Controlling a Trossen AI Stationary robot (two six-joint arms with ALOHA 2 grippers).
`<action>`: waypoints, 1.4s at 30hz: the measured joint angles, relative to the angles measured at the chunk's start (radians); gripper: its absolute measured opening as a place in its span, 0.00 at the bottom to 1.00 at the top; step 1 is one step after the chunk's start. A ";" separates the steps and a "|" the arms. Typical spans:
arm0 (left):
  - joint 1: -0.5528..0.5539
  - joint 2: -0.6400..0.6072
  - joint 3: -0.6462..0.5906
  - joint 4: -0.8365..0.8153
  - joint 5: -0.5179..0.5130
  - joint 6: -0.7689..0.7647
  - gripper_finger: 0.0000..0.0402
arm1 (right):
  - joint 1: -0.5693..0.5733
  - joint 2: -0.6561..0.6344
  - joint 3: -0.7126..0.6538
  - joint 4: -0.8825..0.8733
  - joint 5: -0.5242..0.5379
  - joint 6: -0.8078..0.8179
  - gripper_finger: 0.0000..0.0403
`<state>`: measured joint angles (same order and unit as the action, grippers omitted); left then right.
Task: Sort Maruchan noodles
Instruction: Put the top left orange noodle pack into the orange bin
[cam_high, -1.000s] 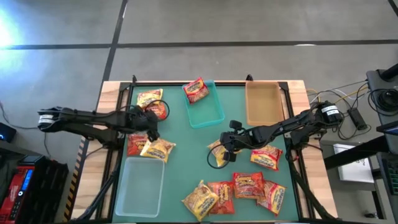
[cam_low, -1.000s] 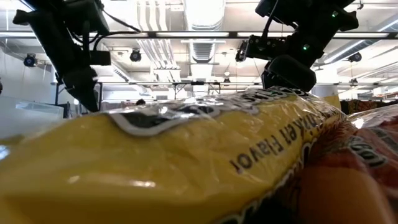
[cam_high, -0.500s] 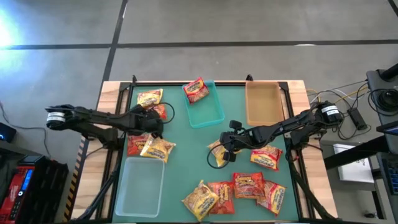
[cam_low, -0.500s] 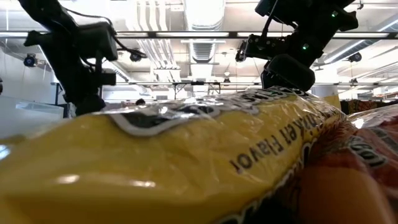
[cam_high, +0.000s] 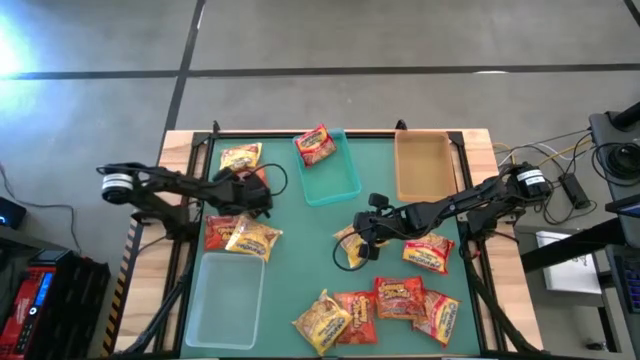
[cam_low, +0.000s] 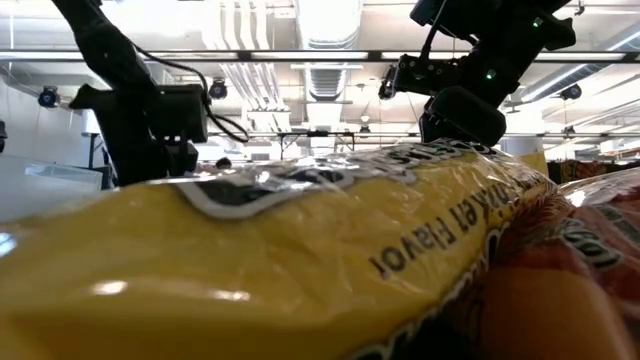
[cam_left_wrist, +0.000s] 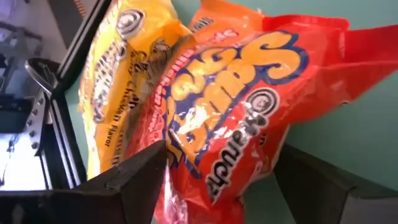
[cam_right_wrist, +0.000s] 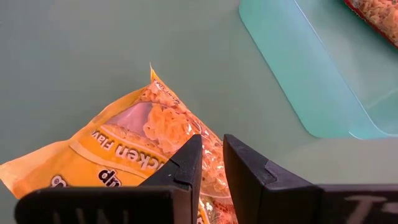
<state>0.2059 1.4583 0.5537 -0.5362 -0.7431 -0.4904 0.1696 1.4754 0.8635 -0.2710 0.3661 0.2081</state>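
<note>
We see the left gripper (cam_high: 255, 192) at the upper left of the high view, its fingers (cam_left_wrist: 134, 174) spread wide on either side of a red packet (cam_left_wrist: 242, 118) that lies on the green table (cam_high: 300, 250), overlapping a yellow packet (cam_left_wrist: 118, 81) beside it. Nothing is clamped yet; the red packet sits between the open jaws. The right gripper (cam_high: 362, 240) is near the middle of the frame, fingers nearly together and held above another yellow packet (cam_right_wrist: 124, 155), which rests flat on the mat just short of the teal bin (cam_high: 345, 180).

The remaining Maruchan noodles are scattered: one red packet (cam_high: 315, 145) already lies in the teal bin, one yellow packet (cam_high: 240, 158) sits at the upper left, two more (cam_high: 240, 236) lie above the clear bin (cam_high: 228, 300), and a cluster (cam_high: 385, 305) fills the lower centre and right. The tan bin (cam_high: 425, 165) at the upper right looks empty.

We judge these packets light and a little slippery: thin crinkly film over a brittle noodle block. The film gives under the pads, while the block would likely crack if squeezed hard across its flat. The better hold seems to be a crimped end seam or an edge. In the low view a yellow packet (cam_low: 300, 260) fills the frame, so we cannot tell much from there.
</note>
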 joint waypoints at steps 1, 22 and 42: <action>0.001 0.013 0.000 0.012 -0.001 -0.001 0.64 | 0.000 0.000 0.000 0.000 0.000 0.000 0.14; -0.018 -0.033 0.005 0.067 0.101 -0.062 0.02 | 0.000 0.000 0.000 0.000 0.000 0.000 0.14; -0.232 -0.379 0.004 0.182 0.384 0.551 0.02 | 0.000 -0.002 0.000 0.027 -0.003 -0.001 0.14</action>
<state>-0.0260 1.0791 0.5579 -0.3538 -0.3586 0.0609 0.1696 1.4734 0.8632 -0.2441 0.3633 0.2073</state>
